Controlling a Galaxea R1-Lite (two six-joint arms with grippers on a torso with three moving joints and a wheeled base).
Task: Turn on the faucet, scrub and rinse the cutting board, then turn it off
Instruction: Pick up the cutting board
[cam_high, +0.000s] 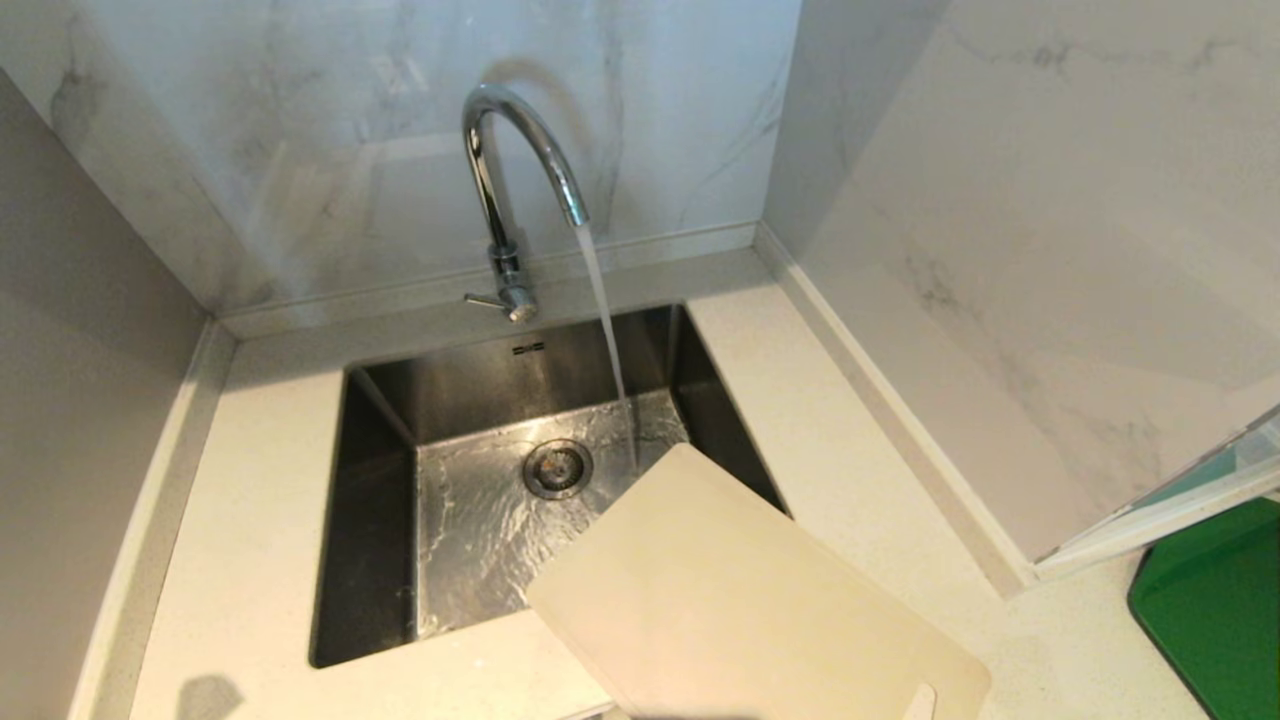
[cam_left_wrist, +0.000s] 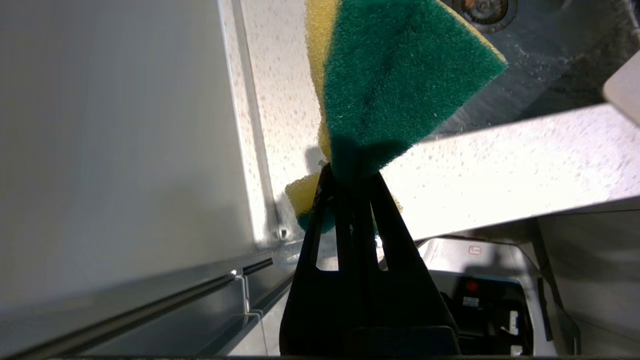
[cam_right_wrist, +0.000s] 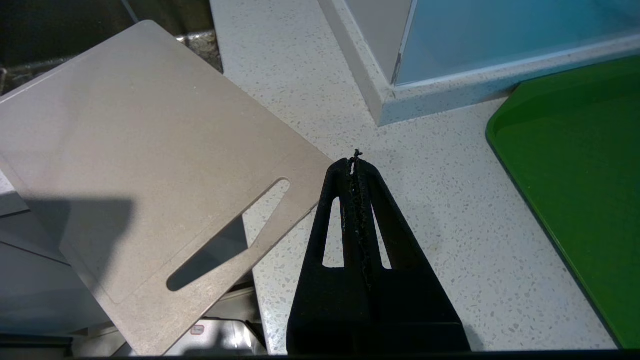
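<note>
In sink (cam_high: 380, 520): running water | left gripper (cam_left_wrist: 350, 172) clamps sponge (cam_left_wrist: 395, 75) | right gripper (cam_right_wrist: 356, 162) closed, empty

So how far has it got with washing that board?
Done: the chrome gooseneck faucet is running into the steel sink. In hand: the left gripper is shut on a green-and-yellow sponge. Left: the cream plastic cutting board, lying across the sink's corner, looks unscrubbed; then rinsing and shutting off the water.
</note>
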